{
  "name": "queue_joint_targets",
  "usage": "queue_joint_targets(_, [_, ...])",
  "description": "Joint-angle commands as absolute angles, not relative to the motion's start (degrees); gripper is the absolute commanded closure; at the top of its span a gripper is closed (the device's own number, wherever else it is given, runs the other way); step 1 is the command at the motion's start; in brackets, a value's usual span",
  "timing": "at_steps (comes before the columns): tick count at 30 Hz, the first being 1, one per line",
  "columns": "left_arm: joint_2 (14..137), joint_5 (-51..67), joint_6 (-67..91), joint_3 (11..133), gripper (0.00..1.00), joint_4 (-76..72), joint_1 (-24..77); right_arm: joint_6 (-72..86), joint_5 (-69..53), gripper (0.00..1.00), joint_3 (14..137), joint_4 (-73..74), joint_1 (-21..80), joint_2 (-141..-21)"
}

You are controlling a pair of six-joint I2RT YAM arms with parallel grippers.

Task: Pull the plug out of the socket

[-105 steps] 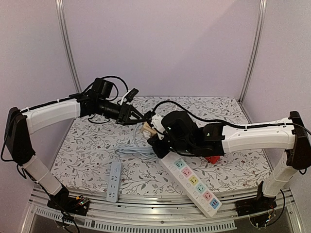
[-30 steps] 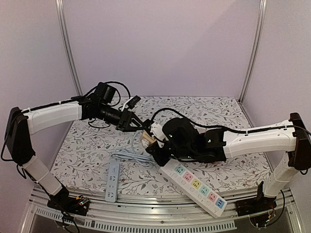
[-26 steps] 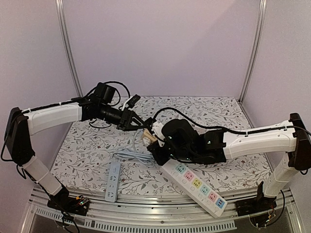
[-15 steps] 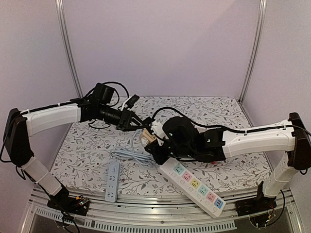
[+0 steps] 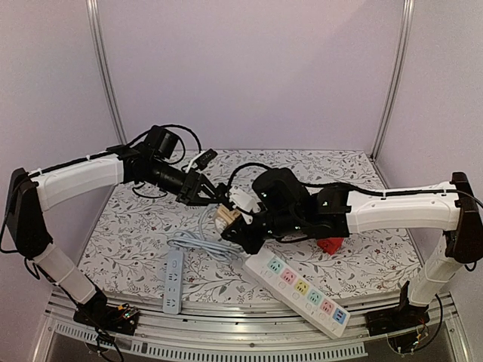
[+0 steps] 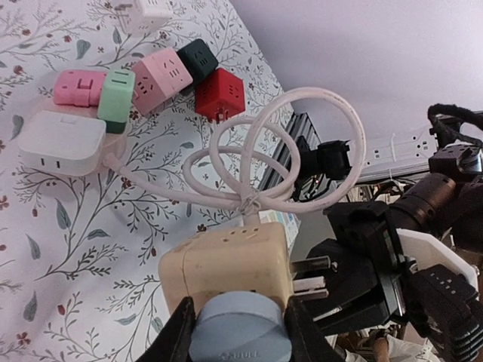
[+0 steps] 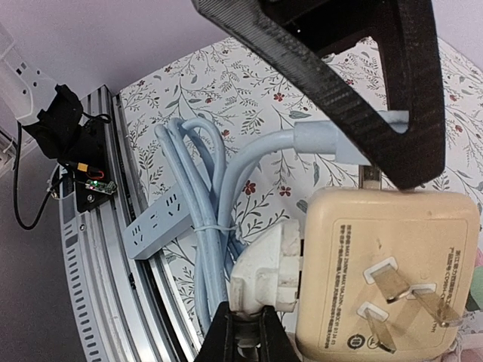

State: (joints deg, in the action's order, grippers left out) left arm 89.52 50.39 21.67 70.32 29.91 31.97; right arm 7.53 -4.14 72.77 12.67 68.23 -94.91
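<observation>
Since the overhead view of half a second ago, the right forearm has shifted and uncovered a red cube beside it, and the bundled light-blue cable lies slightly further left on the table. The beige socket cube hangs above the table, between the two claws. The left gripper is clamped on the blue-grey plug, which enters the cube's face on that arm's side. The right gripper is closed on the white plug, seated in an adjacent face, and this appears to anchor the cube. The blue-grey plug's axis runs from the cube back along the left claw, up and left in the overhead view. Judged from that, the pull belongs to the left arm, along that line and away from the right claw. A sliver of prong seems exposed at the joint. The cube holds both plugs; its own three prongs are bare.
</observation>
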Motion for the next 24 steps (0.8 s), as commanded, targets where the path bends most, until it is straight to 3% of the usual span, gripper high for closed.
queue_joint_targets(1, [88.67, 41.58, 18.5, 70.44, 0.97, 26.68, 29.46, 8.49, 0.34, 1.0, 71.99, 6.58, 69.67, -90.23])
queue_joint_targets(6, [88.2, 35.8, 22.41, 68.27, 0.97, 24.0, 28.57, 13.15, 10.34, 0.94, 69.07, 4.81, 69.35, -90.1])
queue_joint_targets(11, [89.75, 34.39, 24.92, 67.06, 0.96, 22.86, 28.65, 15.44, 11.13, 0.84, 67.53, 0.62, 69.37, -94.86])
queue_joint_targets(14, [90.98, 35.42, 26.26, 66.66, 0.97, 22.08, 28.81, 15.9, 10.7, 0.68, 68.55, 0.46, 69.37, -96.67])
queue_joint_targets(17, [91.34, 33.36, 27.42, 66.0, 0.97, 21.94, 29.15, 16.66, 12.22, 0.46, 68.87, 0.53, 68.96, -96.25])
queue_joint_targets(24, [88.76, 30.0, 27.65, 65.46, 0.97, 21.76, 28.96, 22.12, 15.32, 0.22, 67.29, 1.28, 66.78, -93.58])
